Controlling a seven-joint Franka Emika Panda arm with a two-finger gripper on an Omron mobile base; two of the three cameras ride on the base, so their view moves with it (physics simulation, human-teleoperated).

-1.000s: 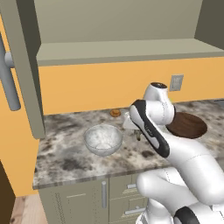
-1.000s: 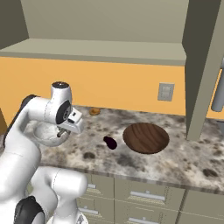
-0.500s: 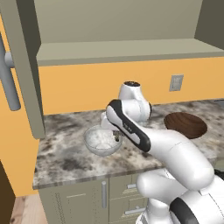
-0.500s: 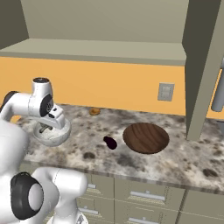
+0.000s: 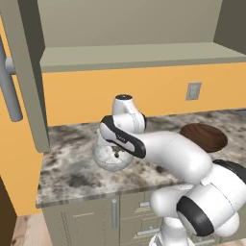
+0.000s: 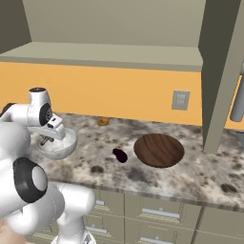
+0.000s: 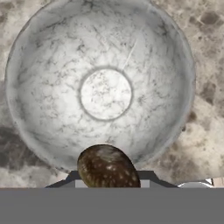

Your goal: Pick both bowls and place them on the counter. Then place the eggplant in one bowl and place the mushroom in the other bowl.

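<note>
The speckled marble desk (image 6: pixel 200 176) carries the wide dark wooden bowl (image 6: pixel 158 149) toward its right. The deep grey-white marbled bowl (image 5: pixel 111 156) stands well apart at the left. The glossy dark eggplant (image 6: pixel 120 155) lies just beside the wooden bowl. Directly above the marbled bowl's open mouth hangs the tool (image 7: pixel 108 186), clenched on the brown-capped mushroom (image 7: pixel 108 168), though its fingertips look mostly hidden behind the cap. A small orange-brown lump (image 6: pixel 103 121) sits near the back wall.

Mushroom (image 7: pixel 108 166) above upright marbled bowl (image 7: pixel 99 83)
</note>
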